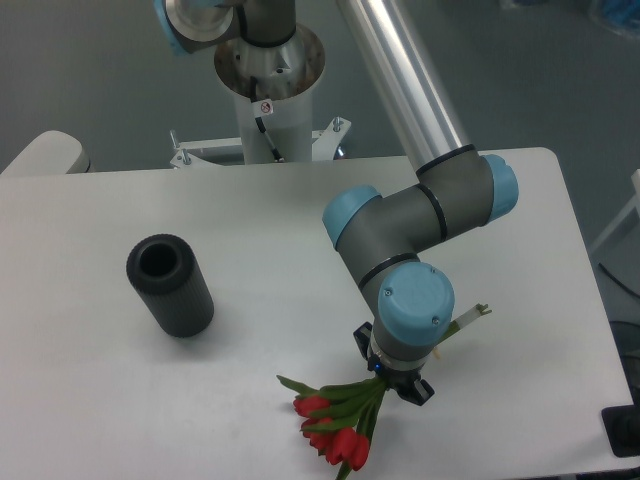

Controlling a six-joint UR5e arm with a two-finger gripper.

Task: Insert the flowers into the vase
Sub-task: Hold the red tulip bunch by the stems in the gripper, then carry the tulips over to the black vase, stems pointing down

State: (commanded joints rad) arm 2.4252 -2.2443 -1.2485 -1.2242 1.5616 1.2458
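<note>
Tool (397, 384) is closed on the mid-stems of the flowers (340, 432), holding them above the desk; bunch points diagonally, buds toward front edge of desk (250, 400), vase (169, 284) upright well off to the left.

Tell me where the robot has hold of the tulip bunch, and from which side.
It grips the tulip bunch on its bare stems, between the leaves and the cut end, from straight above. The bunch is held clear of the table, and the stems are the thin, firm part; the red buds would crush. The end effector is already closed on that stretch, and its fingers are visible.
</note>
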